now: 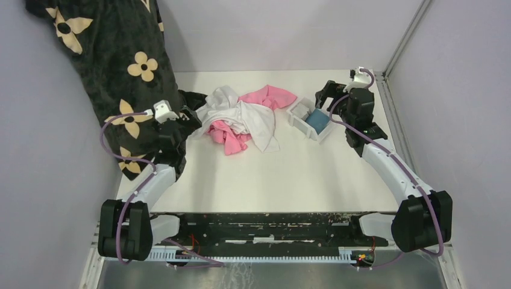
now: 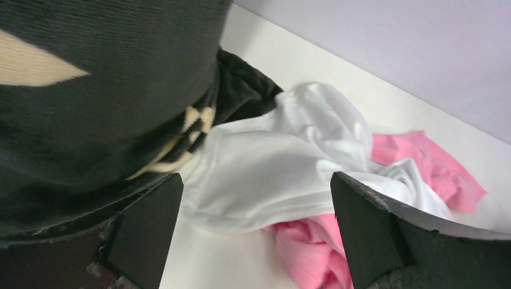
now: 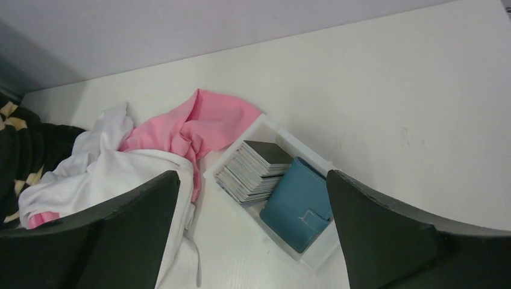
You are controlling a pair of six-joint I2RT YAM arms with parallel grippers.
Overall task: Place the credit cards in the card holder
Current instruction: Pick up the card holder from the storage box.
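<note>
The card holder (teal-blue, smooth, roughly square, with a small tab) lies flat in the white plastic tray, touching a fanned stack of thin credit cards; their faces are too small to read. The right gripper hangs above the tray, jaws wide, empty. Left of the tray, the left gripper stands wide over crumpled white and pink cloth — dark patterned fabric lies behind one finger.

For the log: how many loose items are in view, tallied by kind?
Black fabric with tan flower print: 1
White crumpled cloth: 1
Pink crumpled cloth: 1 (two patches show; may be separate pieces)
White rectangular plastic tray: 1
Teal-blue fold-over wallet: 1
Stack of thin cards: 1 (card number cannot be told)
Total: 6
</note>
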